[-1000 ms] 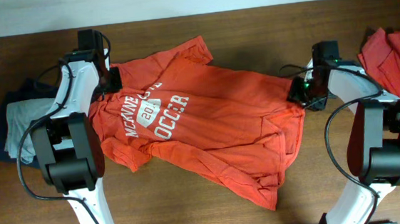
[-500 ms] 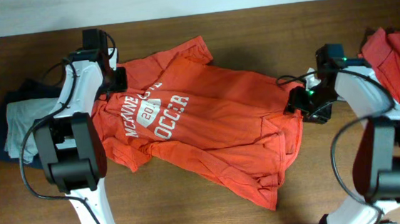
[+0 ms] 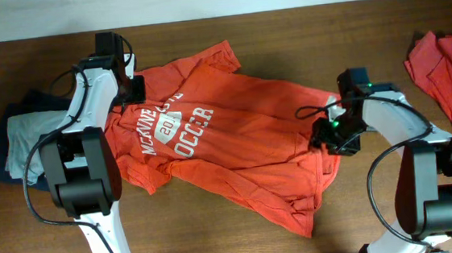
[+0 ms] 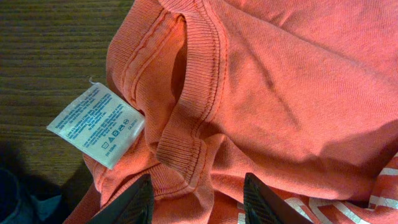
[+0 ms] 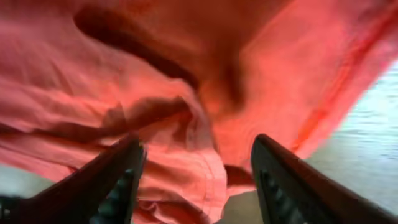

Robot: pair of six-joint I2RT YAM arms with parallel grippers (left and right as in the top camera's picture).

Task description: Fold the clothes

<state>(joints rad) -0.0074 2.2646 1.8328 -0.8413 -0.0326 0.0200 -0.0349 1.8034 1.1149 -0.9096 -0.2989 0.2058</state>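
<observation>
Presently left hand (image 4: 198,182) stands wide over the T-shirt (image 4: 286,81) collar; right hand (image 5: 198,146), likewise wide, seemingly over its hem.

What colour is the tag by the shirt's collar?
The tag is white with small dark print, clearest in the left wrist view.

Since a second ago, shifted right gripper (image 3: 328,137) toward 7 o'clock, farther in over orange-red T-shirt (image 3: 235,134) at its 3 o'clock hem.
</observation>
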